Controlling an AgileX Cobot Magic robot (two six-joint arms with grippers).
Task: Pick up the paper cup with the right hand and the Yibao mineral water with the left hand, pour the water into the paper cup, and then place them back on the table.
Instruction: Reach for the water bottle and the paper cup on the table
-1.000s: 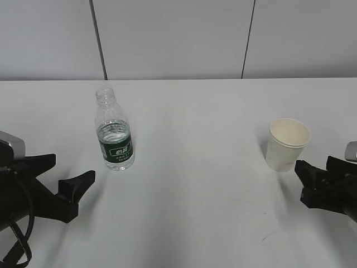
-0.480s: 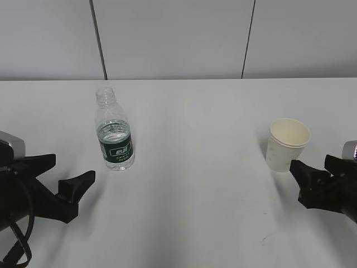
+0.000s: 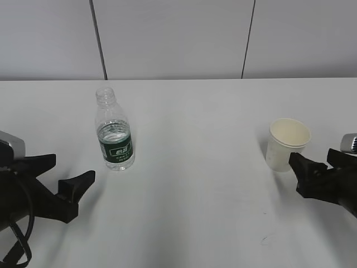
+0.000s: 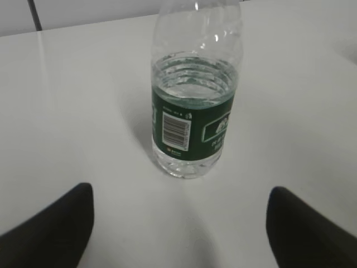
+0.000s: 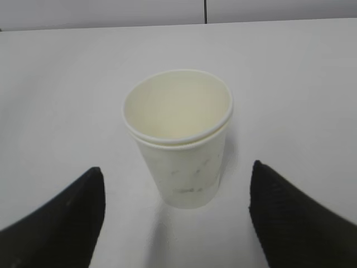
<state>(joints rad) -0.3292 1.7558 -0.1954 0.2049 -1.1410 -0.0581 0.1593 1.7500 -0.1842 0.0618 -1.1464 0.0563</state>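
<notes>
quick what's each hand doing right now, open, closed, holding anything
Left hand: open, holding nothing, short of the water bottle.
Right hand: open, holding nothing, fingers just short of the paper cup.

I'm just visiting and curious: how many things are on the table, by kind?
Bottles: 1, the water bottle
Cups: 1, the paper cup
Robot grippers: 2, left gripper and right gripper
Total: 4
</notes>
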